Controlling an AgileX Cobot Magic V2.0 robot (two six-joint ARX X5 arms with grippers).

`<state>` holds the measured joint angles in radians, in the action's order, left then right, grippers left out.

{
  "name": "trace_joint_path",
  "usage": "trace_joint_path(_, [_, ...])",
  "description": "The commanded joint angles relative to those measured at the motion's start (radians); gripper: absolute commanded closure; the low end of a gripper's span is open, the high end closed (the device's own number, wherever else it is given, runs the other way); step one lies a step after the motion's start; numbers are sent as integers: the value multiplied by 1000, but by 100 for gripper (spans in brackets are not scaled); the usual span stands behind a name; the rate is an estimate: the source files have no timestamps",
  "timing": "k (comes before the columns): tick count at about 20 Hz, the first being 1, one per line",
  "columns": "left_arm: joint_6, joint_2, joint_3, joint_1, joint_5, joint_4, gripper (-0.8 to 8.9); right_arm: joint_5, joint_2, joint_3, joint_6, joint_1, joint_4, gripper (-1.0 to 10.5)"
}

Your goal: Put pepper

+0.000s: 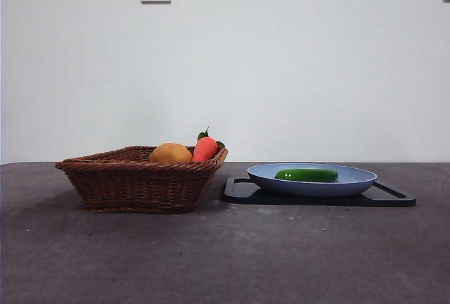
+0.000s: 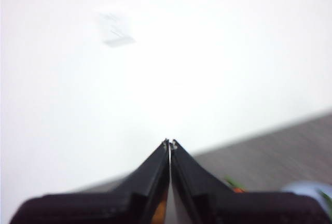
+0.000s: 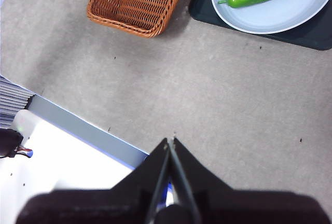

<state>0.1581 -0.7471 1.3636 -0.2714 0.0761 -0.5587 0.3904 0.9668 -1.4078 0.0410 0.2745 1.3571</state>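
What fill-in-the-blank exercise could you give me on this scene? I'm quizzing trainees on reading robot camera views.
1. The pepper lies on the blue ____.
2. That dish rests on a black ____.
3. The yellow-brown lump and the red-orange vegetable sit in the wicker ____.
4. The left hand and right hand both have their jaws ____.

Missing words: plate; tray; basket; shut
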Motion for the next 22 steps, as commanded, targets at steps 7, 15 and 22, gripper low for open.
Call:
trace_joint_path(7, [-4,369,-703,202,-2,586,805,0,8,-16,6,3,13,936])
trace_joint_path(15, [-140,600,-1154,215,-3,661,805,0,8,-16,6,3,13,936])
trace_joint_path(22, [-166,729,-1327,215,-2,652,805,0,8,-16,6,3,13,936])
